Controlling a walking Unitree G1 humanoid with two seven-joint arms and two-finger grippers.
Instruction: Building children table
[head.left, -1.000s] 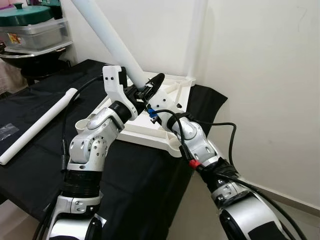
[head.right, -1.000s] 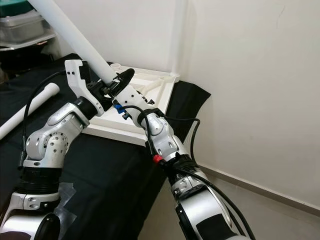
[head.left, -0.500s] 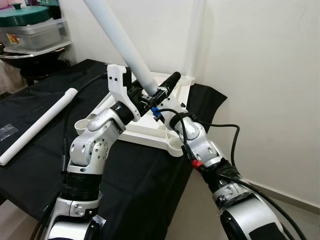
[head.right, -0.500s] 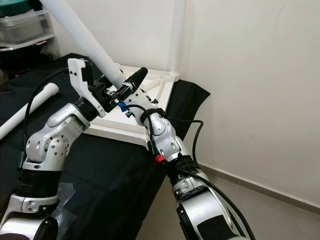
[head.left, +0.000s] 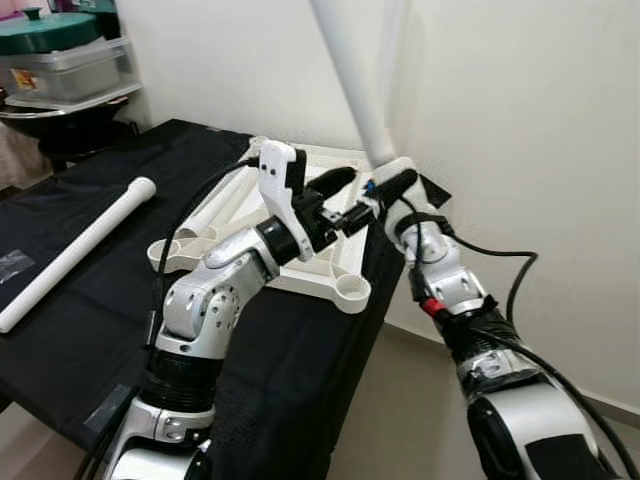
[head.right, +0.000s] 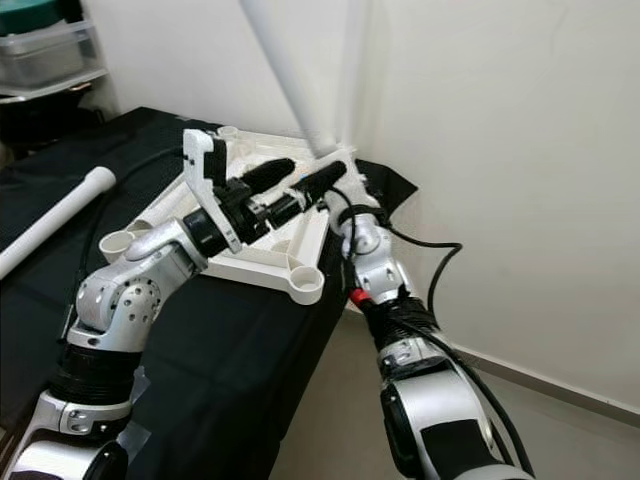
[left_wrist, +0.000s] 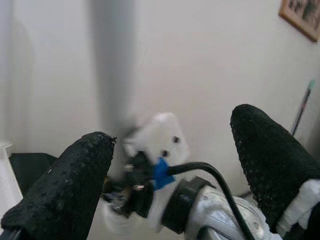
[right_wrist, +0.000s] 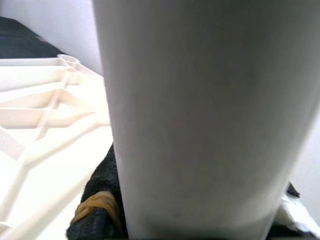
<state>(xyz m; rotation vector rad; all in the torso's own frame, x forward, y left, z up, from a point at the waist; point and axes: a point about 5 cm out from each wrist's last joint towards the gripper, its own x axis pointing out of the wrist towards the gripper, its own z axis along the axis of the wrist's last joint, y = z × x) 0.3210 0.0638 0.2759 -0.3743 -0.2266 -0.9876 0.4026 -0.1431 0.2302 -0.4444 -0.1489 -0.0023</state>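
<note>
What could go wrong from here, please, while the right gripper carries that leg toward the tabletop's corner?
The white leg is long and tilted, held low by the right gripper alone; it may swing or slip. The left gripper is open, giving no support. The upturned tabletop lies at the black table's edge, so a push could shift it off.

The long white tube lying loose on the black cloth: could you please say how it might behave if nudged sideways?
The long white round tube would probably roll, since it lies flat on the black cloth. It looks stiff and straight, so it should move as one piece. Seemingly hollow plastic, it is likely light.
</note>
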